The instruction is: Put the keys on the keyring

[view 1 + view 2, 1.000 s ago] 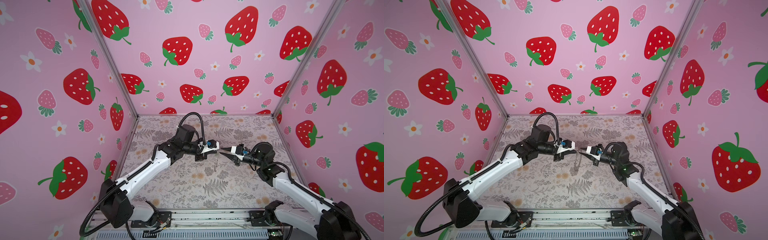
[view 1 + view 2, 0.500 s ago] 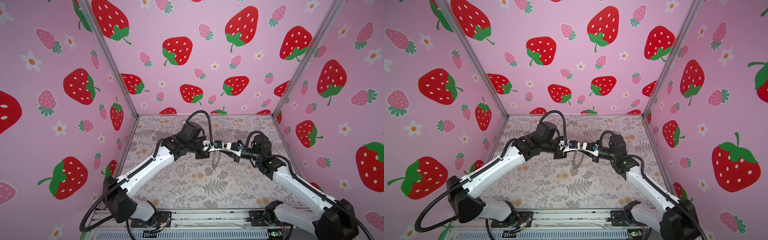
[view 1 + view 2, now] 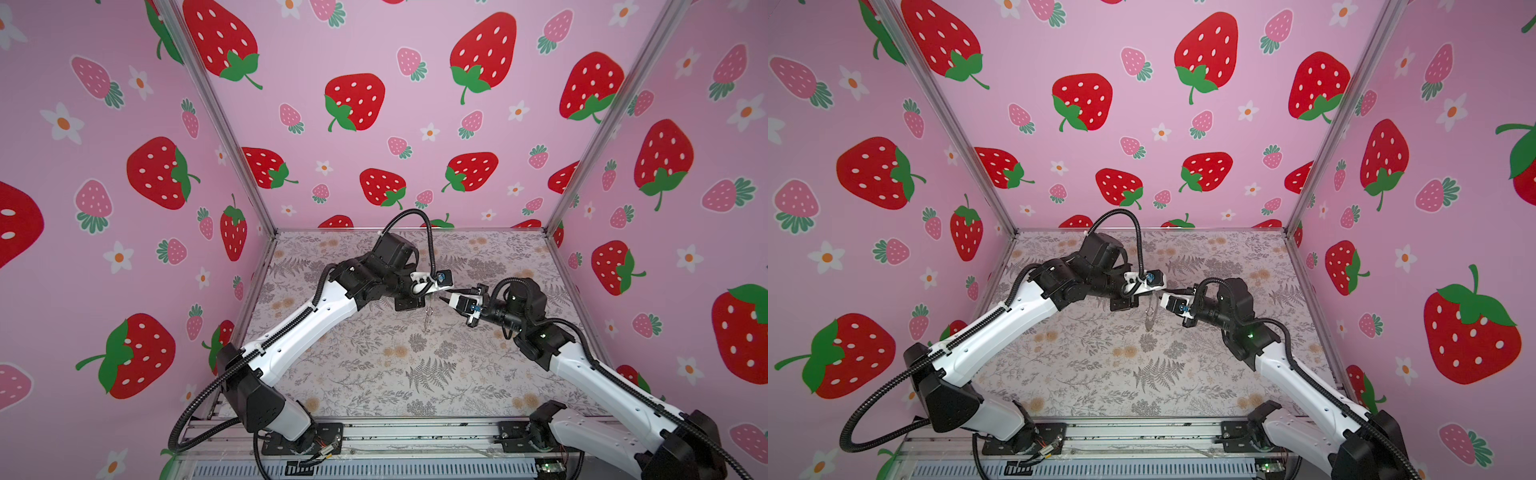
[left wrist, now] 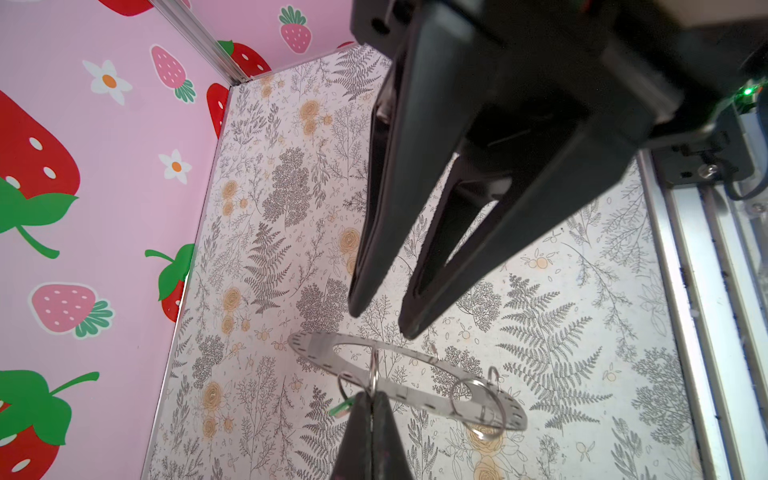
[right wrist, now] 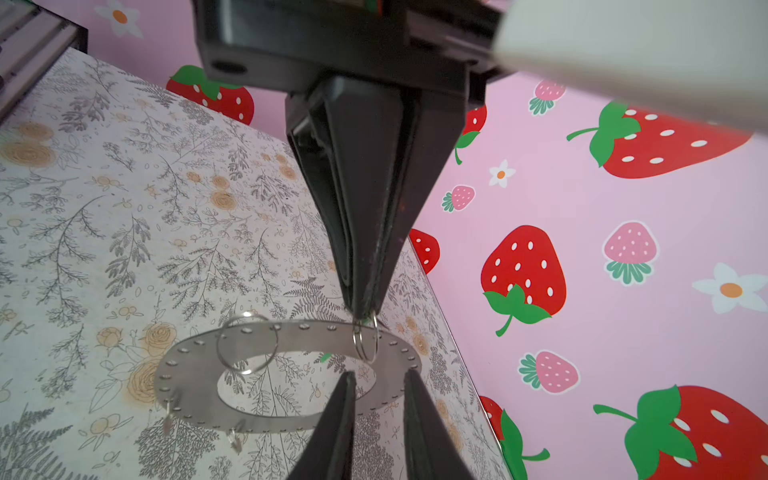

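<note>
**Keyring hung from the left gripper, right gripper open beside it**

On my left, the left gripper [image 5: 360, 309] reached out over the middle of the floral table [image 3: 374, 365] with its jaws pressed fully together. Through the right wrist camera I saw them pinching a small wire loop [image 5: 358, 345] threaded through the rim of the keyring [image 5: 195, 374]. The keyring hung in the air from that one loop, clear of the table. In both top views it showed edge-on, a thin sliver dangling just under the left gripper's tip. A larger wire loop [image 5: 249, 372] sat further round the rim, well apart from the pinched one.

Of the keys [image 4: 343, 408] I could see only a sliver of bright green tag. It sat just beside the left gripper's tip and under the keyring's rim. The rest was hidden behind the fingers, and I could not tell whether it was on the loop.

On my right, the right gripper [image 4: 380, 320] pointed at the keyring from the opposite side. Its jaws stood a narrow gap apart with nothing between them. Its tips were close to the rim near the pinched loop, and apart from it as far as the left wrist camera showed.
</note>
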